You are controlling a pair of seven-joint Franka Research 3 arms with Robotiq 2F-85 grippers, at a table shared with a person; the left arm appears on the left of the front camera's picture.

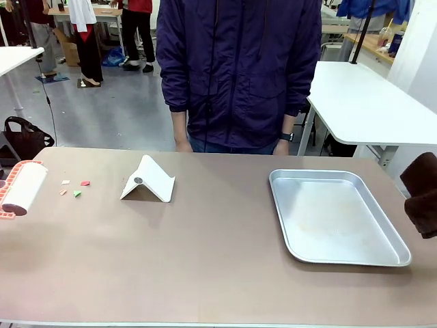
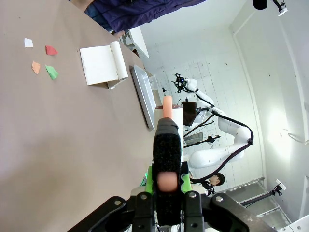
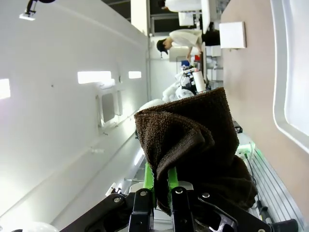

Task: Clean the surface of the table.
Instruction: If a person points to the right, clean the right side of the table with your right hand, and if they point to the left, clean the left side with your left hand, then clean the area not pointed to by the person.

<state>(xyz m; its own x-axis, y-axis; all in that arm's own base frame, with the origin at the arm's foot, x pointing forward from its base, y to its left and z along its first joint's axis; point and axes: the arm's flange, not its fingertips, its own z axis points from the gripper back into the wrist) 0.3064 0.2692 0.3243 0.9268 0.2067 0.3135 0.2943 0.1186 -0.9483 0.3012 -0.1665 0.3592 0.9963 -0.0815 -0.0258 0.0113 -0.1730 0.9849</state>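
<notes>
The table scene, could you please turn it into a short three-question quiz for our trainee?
1. True or false: the paper scraps lie in the metal tray.
2. What does the right gripper grip? A brown cloth; B metal tray; C paper scraps.
3. Fill in: the left gripper is shut on the ____ handle.
Key: 1 false, the paper scraps lie on the table, outside the metal tray; 2 A; 3 lint roller.
</notes>
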